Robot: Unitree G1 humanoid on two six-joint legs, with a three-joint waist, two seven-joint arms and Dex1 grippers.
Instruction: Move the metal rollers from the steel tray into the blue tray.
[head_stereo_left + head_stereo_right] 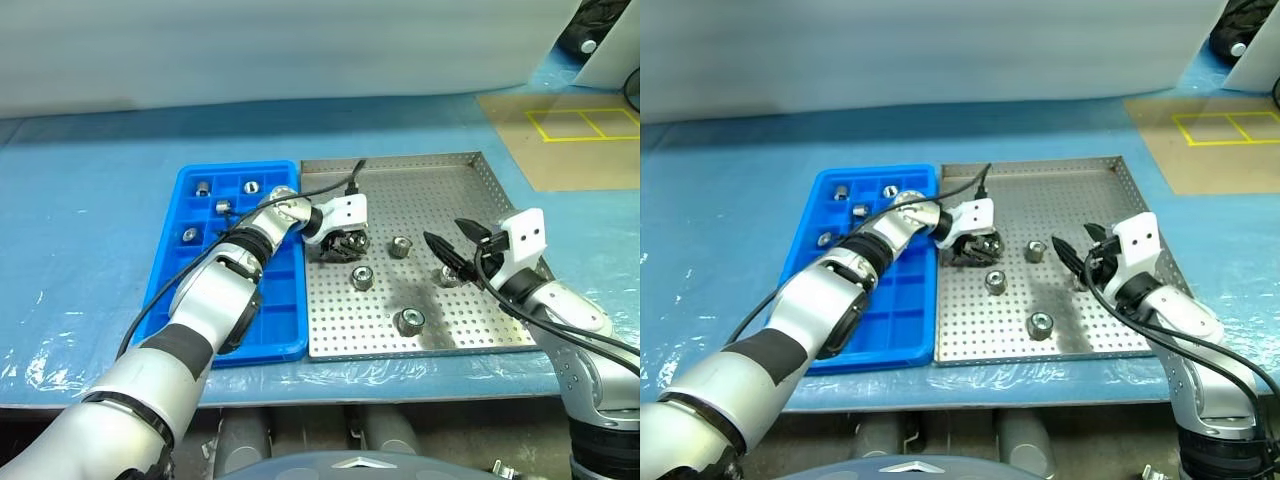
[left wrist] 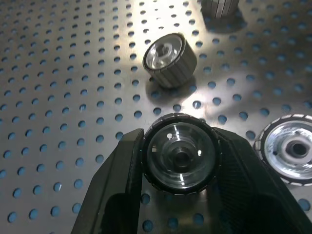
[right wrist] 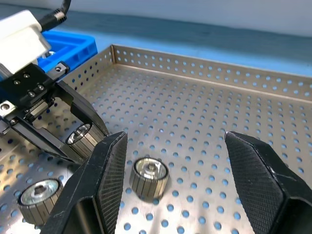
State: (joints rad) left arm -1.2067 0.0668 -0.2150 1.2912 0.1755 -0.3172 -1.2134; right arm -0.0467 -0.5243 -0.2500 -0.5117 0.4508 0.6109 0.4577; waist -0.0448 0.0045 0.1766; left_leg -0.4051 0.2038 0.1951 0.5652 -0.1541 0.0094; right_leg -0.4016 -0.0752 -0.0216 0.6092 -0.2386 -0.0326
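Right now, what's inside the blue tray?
Four metal rollers sit in separate compartments at the far end of the blue tray. The left arm covers part of the middle and near compartments, so their contents can't be confirmed.

Bright even overhead light, glare on the steel tray [image 1: 440, 180], soft shadows.

You are looking at a workshop or lab: pale blue table sheet [image 1: 90, 200], yellow marking on a tan board upper right.

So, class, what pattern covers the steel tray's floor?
Evenly spaced round holes across the steel tray, clearest in the right wrist view.
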